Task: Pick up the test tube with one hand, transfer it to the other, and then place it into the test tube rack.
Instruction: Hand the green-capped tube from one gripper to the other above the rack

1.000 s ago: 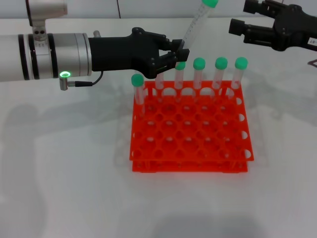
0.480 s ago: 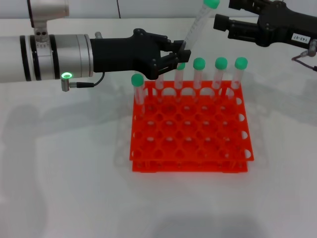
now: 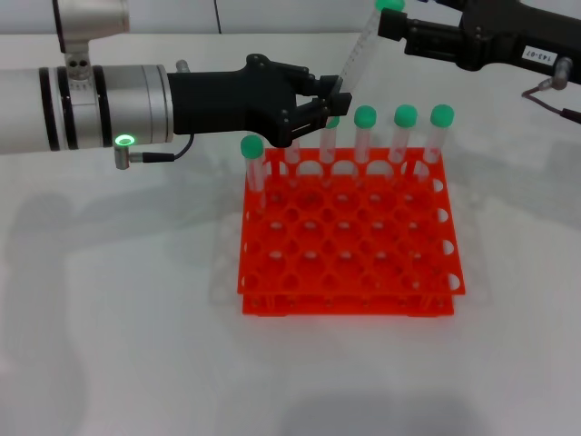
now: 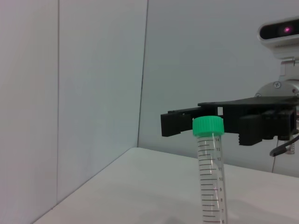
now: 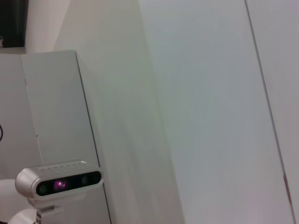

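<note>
Gripping test tube [image 3: 360, 53], left hand [image 3: 329, 102] clamped

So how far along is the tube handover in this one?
Pick-up looks done: the left hand holds the test tube tilted above the test tube rack. The transfer is in hand: the right hand has its open fingers beside the green cap, not visibly closed on it. Left to do: the right hand's grasp, the left hand's release, and placing the tube in the rack, beside the tubes already standing there.

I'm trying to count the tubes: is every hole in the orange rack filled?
No. The rack holds tubes only along its far row, with one more on the left side; the other holes are empty.
</note>
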Available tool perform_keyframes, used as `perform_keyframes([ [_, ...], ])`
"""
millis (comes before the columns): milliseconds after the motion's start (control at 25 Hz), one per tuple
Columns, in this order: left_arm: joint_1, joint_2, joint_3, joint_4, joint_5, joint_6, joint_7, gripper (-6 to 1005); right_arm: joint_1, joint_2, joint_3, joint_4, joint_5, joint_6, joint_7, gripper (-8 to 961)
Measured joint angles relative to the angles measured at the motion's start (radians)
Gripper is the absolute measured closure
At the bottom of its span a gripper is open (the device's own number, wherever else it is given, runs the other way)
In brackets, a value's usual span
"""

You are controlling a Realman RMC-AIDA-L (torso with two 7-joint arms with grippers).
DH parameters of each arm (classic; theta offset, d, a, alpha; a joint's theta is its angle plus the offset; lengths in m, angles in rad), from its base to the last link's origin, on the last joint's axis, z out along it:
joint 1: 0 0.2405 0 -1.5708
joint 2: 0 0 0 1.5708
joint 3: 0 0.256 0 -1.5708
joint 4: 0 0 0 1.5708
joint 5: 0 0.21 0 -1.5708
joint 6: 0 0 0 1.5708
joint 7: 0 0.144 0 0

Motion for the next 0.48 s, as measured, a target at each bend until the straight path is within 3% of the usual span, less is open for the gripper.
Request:
perform_keyframes([
  [480, 0.000, -0.003, 0.000, 0.000, -0.003, 0.001, 0.010, 799, 0.007, 0.001, -0.023, 0.002, 0.012, 0.011, -0.003, 130],
])
